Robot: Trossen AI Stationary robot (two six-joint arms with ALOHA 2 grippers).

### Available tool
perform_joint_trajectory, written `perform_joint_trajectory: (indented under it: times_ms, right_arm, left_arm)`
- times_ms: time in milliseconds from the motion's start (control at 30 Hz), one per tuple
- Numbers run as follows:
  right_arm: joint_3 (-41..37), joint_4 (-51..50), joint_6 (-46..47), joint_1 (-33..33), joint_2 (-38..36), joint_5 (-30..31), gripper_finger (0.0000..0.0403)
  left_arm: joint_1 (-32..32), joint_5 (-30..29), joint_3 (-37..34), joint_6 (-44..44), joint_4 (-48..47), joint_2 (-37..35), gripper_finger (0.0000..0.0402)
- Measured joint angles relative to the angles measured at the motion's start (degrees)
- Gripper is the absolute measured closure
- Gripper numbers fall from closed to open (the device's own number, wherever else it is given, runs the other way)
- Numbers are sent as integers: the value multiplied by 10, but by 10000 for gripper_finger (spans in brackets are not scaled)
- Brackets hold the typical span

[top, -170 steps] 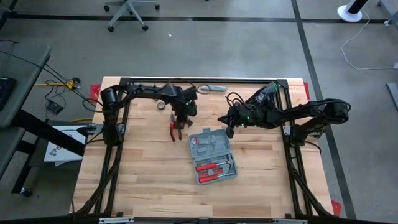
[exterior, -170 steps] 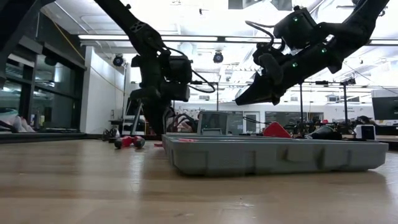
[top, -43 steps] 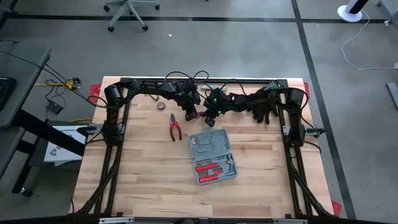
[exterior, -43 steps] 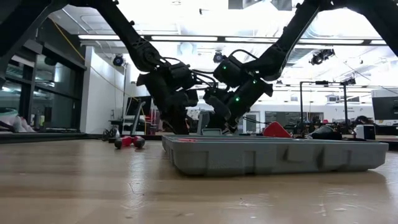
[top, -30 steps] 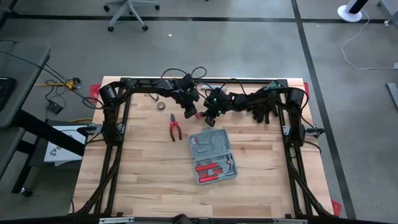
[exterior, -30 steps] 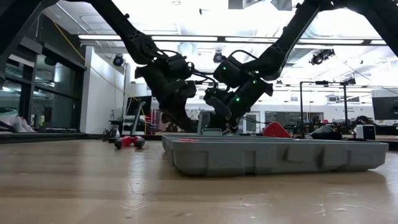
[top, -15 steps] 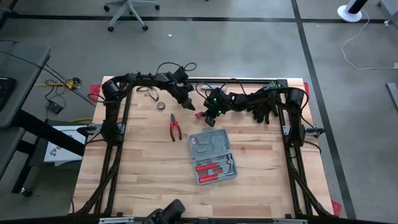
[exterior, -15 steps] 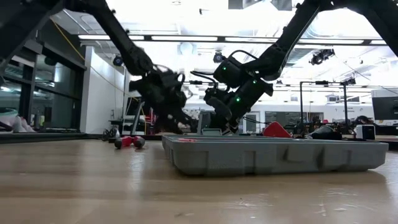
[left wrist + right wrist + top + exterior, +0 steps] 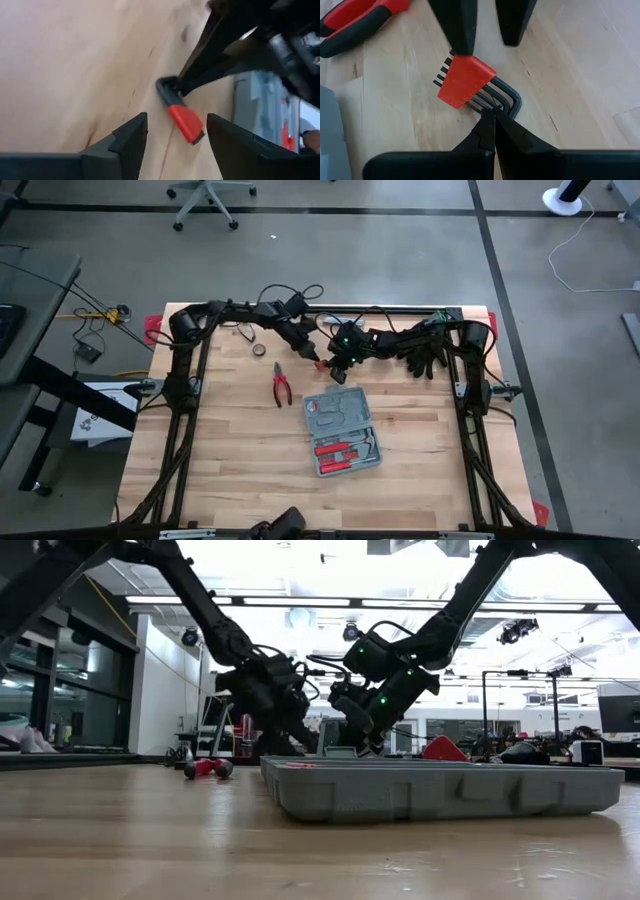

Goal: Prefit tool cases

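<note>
Red-handled pliers [image 9: 281, 388] are seen lying on the wooden table [image 9: 220, 460]. Just beyond, the left gripper [image 9: 312, 356] is held spread above a red-holdered hex key set [image 9: 468, 83], pinched by the closed right gripper [image 9: 331, 367]. The open tool case [image 9: 342, 431] lies nearer centre; black gloves [image 9: 424, 358] are heaped right.

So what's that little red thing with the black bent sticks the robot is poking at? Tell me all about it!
It looks like a hex key set: a red, plastic-looking holder with a row of thin, dark, metal-looking L-shaped keys through it. Short ends stick out one side; the bent ends fan out on the other. It lies on the wooden table, beyond the open tool case. The right pincer, shut, pinches the bent ends. The left pincer is open over it.
</note>
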Motion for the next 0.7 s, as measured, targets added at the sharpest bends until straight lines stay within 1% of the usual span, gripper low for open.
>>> perform_joint_trajectory:
  times_ms: [133,267,467,533,633,700]
  right_arm:
    - [-1,3,0,0,0,0,403]
    - [-1,4,-2,0,0,0,403]
    - [-1,5,-4,0,0,0,403]
    - [0,5,-4,0,0,0,403]
    - [0,5,-4,0,0,1,403]
    - [0,6,-4,0,0,0,403]
  left_arm:
    - [-11,-29,-1,-1,-2,1,216]
    - [-16,-45,-1,-6,0,1,230]
    - [-19,-43,-1,-6,3,1,259]
    - [-19,-34,-1,-6,4,1,271]
    - [-26,-3,-1,-14,20,1,287]
    - [-30,-6,-1,-18,21,3,294]
